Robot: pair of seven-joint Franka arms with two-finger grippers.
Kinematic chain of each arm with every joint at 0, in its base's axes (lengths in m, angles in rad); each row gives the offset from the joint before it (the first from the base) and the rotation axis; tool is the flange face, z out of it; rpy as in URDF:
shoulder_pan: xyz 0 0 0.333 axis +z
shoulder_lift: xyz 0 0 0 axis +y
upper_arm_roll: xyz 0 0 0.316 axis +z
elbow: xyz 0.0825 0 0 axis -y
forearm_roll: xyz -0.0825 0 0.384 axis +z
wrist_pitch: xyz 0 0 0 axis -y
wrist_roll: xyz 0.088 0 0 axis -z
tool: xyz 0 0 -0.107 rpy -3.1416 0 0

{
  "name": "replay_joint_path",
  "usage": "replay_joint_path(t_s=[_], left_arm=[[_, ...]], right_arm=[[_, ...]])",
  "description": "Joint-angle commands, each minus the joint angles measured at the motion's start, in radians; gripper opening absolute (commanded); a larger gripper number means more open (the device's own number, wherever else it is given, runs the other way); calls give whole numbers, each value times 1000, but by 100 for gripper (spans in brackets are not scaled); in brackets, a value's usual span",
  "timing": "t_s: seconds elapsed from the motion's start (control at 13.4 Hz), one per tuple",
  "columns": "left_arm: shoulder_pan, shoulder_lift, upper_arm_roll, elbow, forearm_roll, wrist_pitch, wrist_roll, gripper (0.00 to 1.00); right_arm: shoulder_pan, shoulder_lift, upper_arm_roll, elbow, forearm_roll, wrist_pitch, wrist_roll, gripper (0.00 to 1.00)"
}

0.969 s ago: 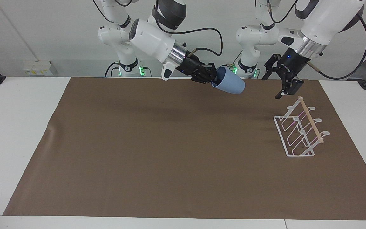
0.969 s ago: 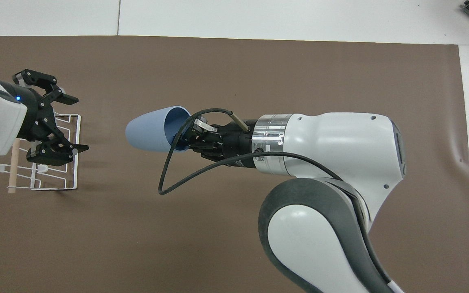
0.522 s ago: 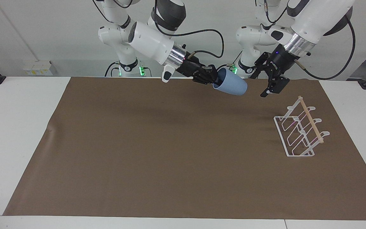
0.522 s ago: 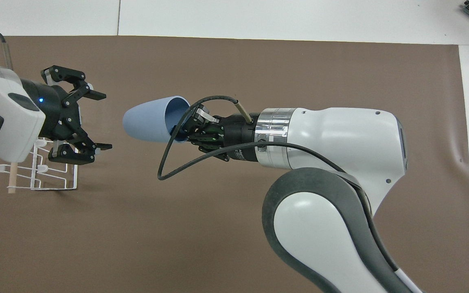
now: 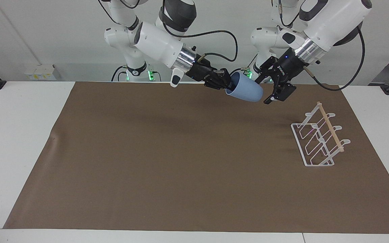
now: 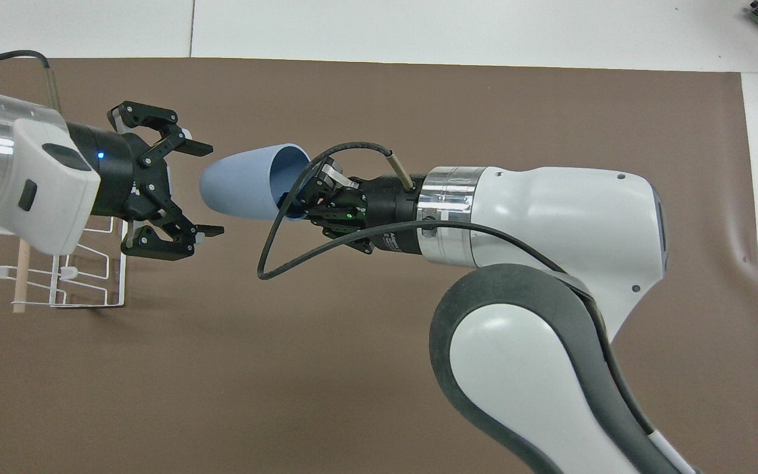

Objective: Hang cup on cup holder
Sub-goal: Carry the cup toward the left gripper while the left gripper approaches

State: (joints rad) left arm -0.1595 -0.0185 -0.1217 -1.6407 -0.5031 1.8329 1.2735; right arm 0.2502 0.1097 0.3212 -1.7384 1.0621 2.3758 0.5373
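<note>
The right gripper [image 5: 222,82] is pinching the cup [image 5: 245,90] by its rim, mid-air over the mat [image 5: 167,162], long axis near level, closed base facing the left gripper [image 5: 269,88], spread wide, seemingly just short of contact. Closing squarely around the cup's body seems wise before release. The cup holder [image 5: 319,140] is sitting toward the left arm's end.

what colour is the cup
Light blue, shown best in the overhead view.
</note>
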Motion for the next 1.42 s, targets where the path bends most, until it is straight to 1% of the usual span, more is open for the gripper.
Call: replay_joint_path(t_s=[0.0, 0.07, 0.15, 0.22, 0.3, 0.37, 0.45, 0.52, 0.6, 0.67, 0.82, 1.04, 1.34], left_arm=[[-49, 3, 13, -11, -29, 61, 1, 99], [-60, 3, 13, -14, -31, 66, 3, 93], [-72, 3, 11, -16, -32, 69, 4, 93], [-81, 3, 11, -16, -46, 83, 1, 91], [-98, 3, 13, -16, -55, 97, -2, 87], [-103, 3, 13, -16, -55, 101, -3, 82], [-104, 3, 13, -16, -55, 100, -6, 67], [-104, 3, 11, -16, -55, 98, -8, 37], [-104, 3, 13, -16, -55, 95, -9, 12], [-106, 3, 13, -16, -55, 91, -23, 0], [-107, 2, 13, -22, -55, 85, -55, 0], [-103, 0, 16, -24, -55, 68, -69, 0], [-94, -1, 17, -28, -54, 62, -71, 0]], right_arm=[[-12, 19, 6, 25, 22, 10, 12, 0], [-14, 19, 4, 26, 22, 10, 12, 0], [-20, 19, 4, 26, 22, 10, 12, 0], [-26, 19, 4, 26, 22, 10, 12, 0], [-28, 21, 4, 25, 22, 10, 10, 0], [-35, 21, 3, 26, 22, 10, 10, 0], [-41, 25, 4, 26, 22, 10, 9, 0], [-43, 27, 3, 28, 21, 10, 9, 0], [-43, 27, 3, 28, 21, 10, 7, 0], [-43, 27, 3, 28, 21, 10, 7, 0], [-43, 27, 1, 28, 21, 11, 7, 0], [-43, 28, 3, 28, 22, 42, 7, 0], [-42, 31, 3, 37, 22, 46, 9, 0]])
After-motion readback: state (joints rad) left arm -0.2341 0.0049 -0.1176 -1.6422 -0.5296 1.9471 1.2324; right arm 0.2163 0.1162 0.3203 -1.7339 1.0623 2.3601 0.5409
